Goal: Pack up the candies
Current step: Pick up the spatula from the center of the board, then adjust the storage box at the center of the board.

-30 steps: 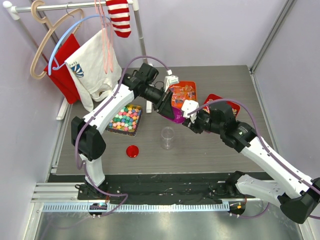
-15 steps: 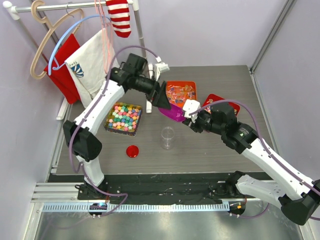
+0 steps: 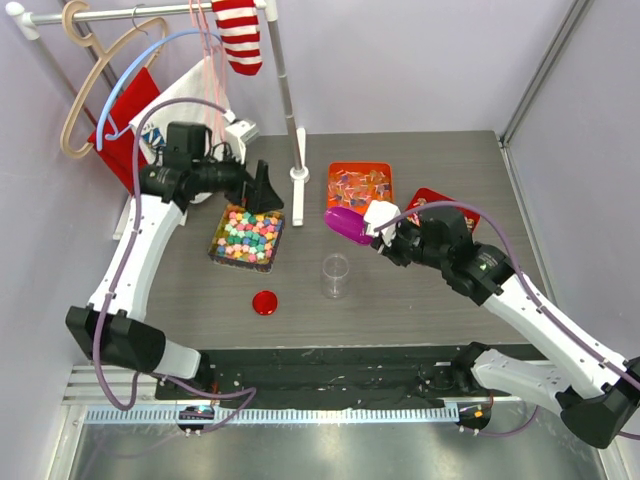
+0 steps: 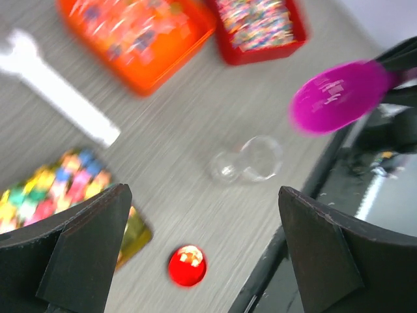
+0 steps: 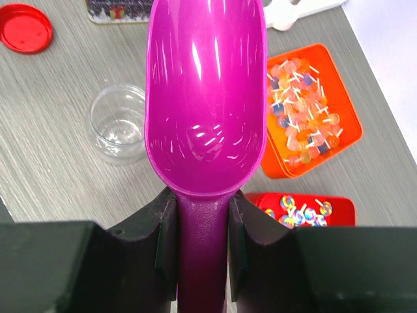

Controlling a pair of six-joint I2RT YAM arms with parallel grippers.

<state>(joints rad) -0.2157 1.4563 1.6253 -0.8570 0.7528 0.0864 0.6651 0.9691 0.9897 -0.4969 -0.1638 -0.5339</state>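
Observation:
The candies are small pastel stars filling a dark square tray left of centre. A purple scoop hangs empty above the table, its handle clamped between my right gripper's fingers. A clear, empty jar stands upright in front of the scoop. Its red lid lies flat to the jar's left. My left gripper hovers just behind the candy tray, wide open and holding nothing.
An orange tin of lollipops and a red tin of lollipops sit at the back right. A clothes rack's white foot stands behind the tray, with hangers and garments at the back left.
My left gripper let go of the scoop, opened wide and swung left to behind the candy tray. The right gripper keeps the scoop, almost unmoved.

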